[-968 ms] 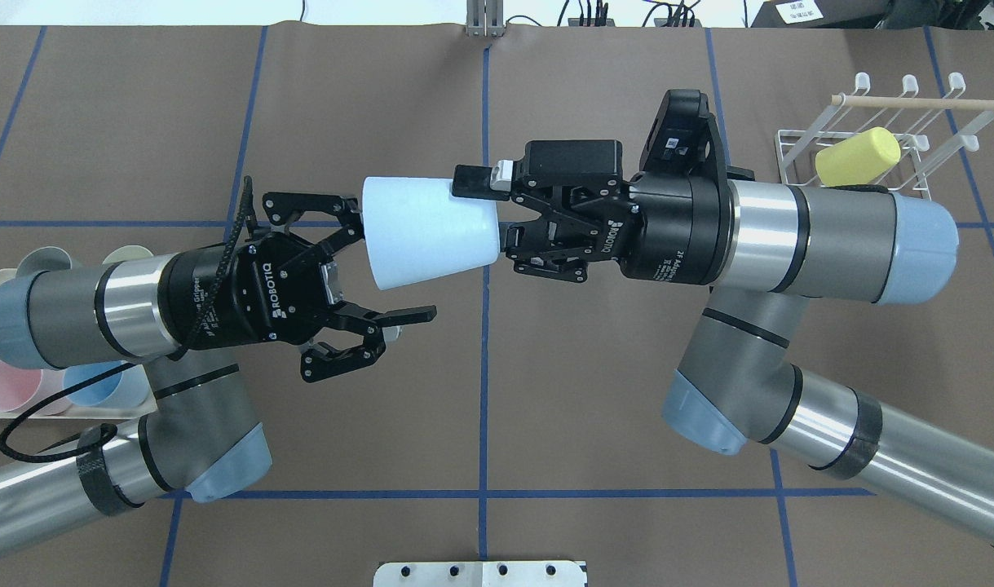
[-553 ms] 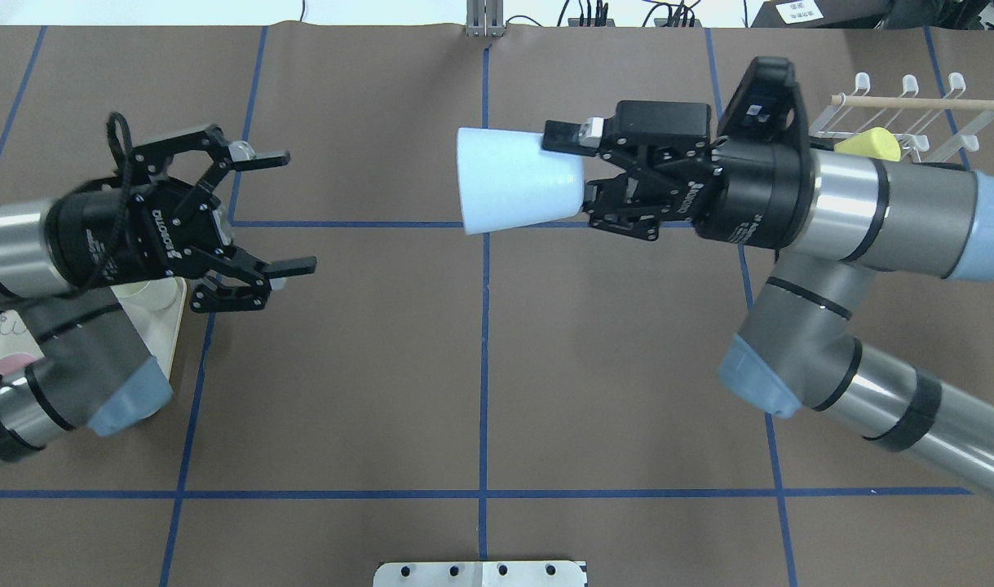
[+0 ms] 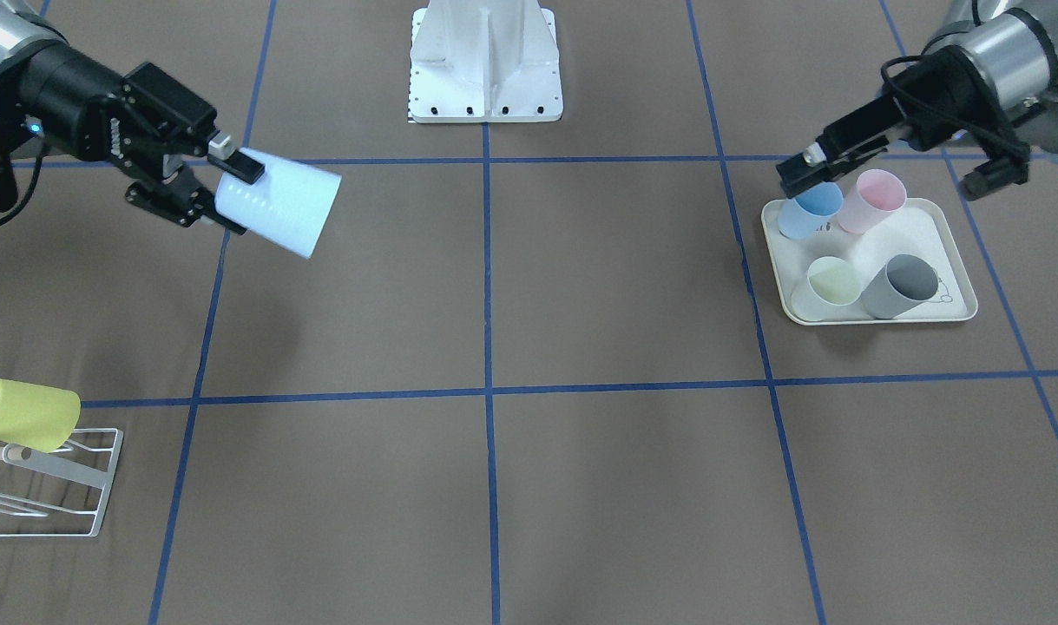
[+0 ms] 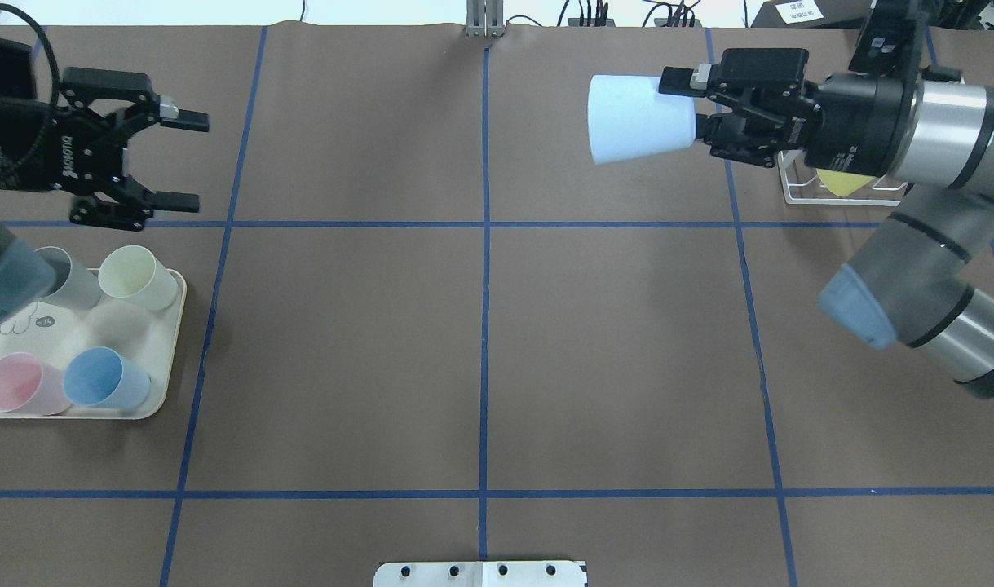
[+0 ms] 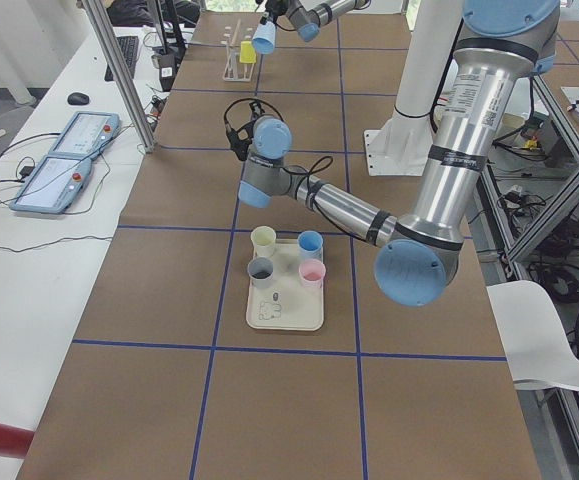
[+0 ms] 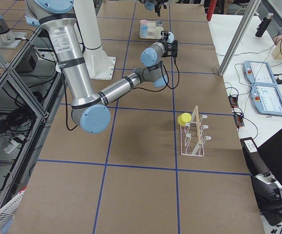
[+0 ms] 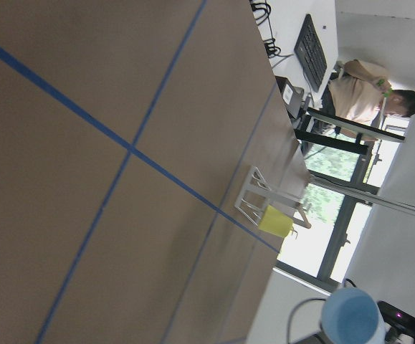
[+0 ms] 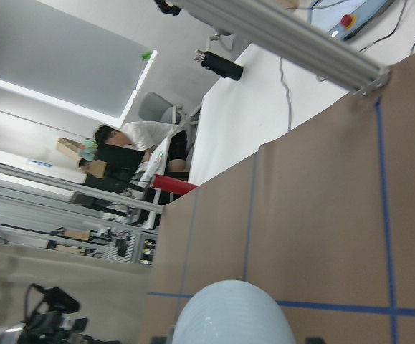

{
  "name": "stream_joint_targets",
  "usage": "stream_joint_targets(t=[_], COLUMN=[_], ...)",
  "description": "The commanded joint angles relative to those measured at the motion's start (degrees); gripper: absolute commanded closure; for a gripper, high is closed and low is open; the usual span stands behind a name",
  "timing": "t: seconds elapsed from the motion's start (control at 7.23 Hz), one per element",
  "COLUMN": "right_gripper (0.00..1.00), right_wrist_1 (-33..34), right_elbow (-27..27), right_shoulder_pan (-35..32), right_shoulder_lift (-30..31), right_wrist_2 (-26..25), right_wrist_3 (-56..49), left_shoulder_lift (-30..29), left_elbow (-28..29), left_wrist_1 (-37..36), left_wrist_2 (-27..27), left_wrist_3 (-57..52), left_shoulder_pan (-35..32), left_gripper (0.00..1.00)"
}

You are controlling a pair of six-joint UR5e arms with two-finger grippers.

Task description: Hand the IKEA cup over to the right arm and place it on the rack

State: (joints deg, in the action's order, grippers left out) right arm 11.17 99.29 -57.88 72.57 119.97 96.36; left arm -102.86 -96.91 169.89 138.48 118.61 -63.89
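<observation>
Right gripper (image 4: pixel 687 106) pinches cup (image 4: pixel 637 119) by its base, aloft at far right; axis horizontal, mouth facing left, away from rack (image 6: pixel 194 136), which sits just right, under the wrist. Left gripper (image 4: pixel 183 161) spread, empty, far left.

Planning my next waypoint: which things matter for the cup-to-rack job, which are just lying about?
Job: pale blue cup held in right pincer; rack; left pincer, open.
Lying about: tray with four cups; yellow cup on the rack.

Robot lab: taped table (image 4: pixel 342 342), teach pendants (image 5: pixel 57 182)
</observation>
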Motion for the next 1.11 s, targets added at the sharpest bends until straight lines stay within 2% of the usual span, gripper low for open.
stream_joint_targets(t=[0.0,0.14,0.42,0.83,0.97], right_gripper=[0.84,0.84,0.84,0.83,0.83], right_wrist_1=[17.25,24.18,42.89,64.7,68.6], right_elbow=[0.2,0.03,0.38,0.38,-0.14], right_shoulder_pan=[-6.96,-9.6,-16.45,-19.81,-20.43], right_shoulder_lift=[3.17,4.41,3.81,2.23,2.31], right_wrist_2=[3.95,5.0,12.53,12.91,12.92], right_wrist_3=[-17.53,-29.01,-50.38,-70.64,-75.92], left_shoulder_lift=[4.3,7.29,9.51,13.2,14.6], left_elbow=[0.06,0.14,-0.03,-1.17,-1.26], left_wrist_1=[-14.7,-18.86,-26.34,-39.86,-39.99], left_wrist_2=[0.75,0.57,0.31,-10.22,-10.85], left_wrist_3=[-24.27,-35.53,-48.25,-72.58,-74.04], left_shoulder_pan=[-4.21,-5.61,-8.52,-9.05,-9.14], left_gripper=[0.0,0.0,0.0,0.0,0.0])
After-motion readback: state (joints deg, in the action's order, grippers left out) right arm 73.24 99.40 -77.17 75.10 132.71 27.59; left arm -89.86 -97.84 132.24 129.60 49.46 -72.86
